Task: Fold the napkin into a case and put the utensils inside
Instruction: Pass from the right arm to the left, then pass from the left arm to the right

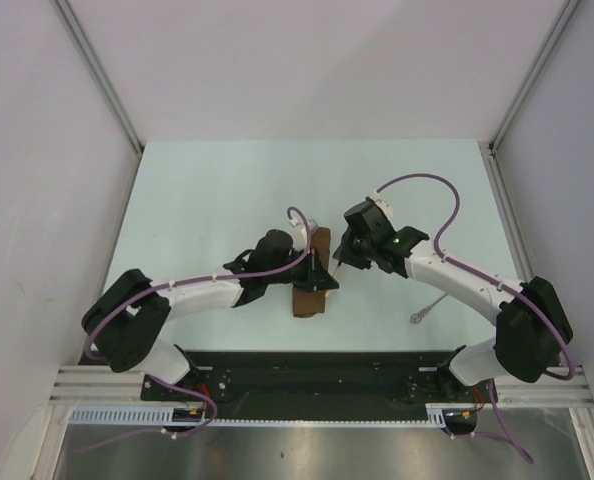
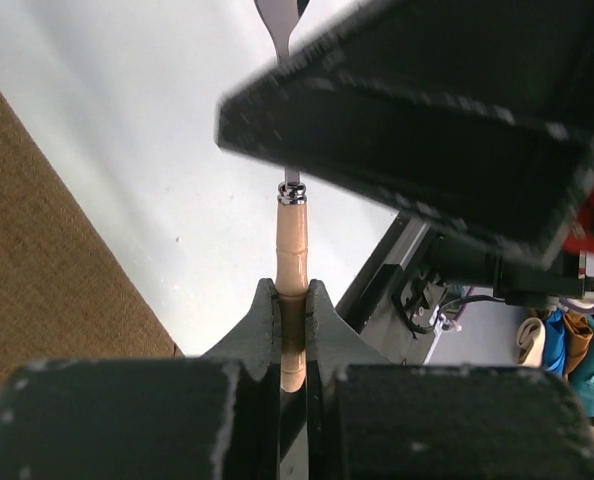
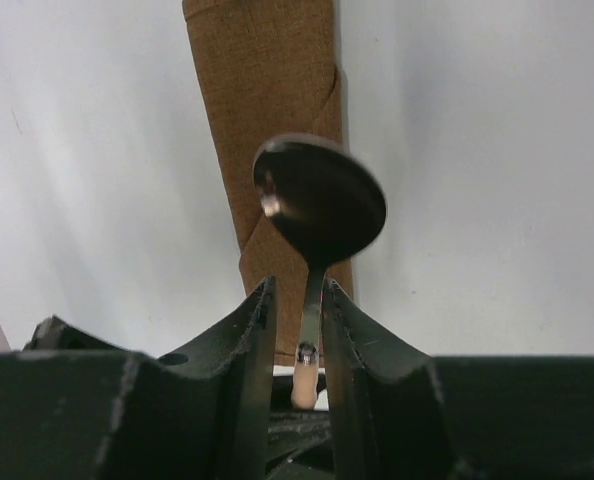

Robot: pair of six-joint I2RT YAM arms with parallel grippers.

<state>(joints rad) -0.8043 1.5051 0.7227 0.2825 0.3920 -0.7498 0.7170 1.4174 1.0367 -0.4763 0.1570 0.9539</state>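
The dark-brown napkin [image 1: 312, 298] lies folded into a narrow strip at the table's middle, and also shows in the left wrist view [image 2: 47, 260] and the right wrist view [image 3: 267, 90]. My left gripper [image 2: 293, 290] is shut on the pale tan handle of the spoon [image 2: 292, 250] and holds it above the table beside the napkin. The spoon's bowl [image 3: 322, 200] rises in front of my right gripper [image 3: 297, 285]. Its fingers stand around the metal neck, with a gap on the left side. In the top view both grippers, left [image 1: 322, 268] and right [image 1: 345, 255], meet at the napkin's right edge.
A second silver utensil [image 1: 429, 308] lies on the pale table [image 1: 217, 190] to the right of the napkin, under my right arm. White walls enclose the table on three sides. The black base rail runs along the near edge.
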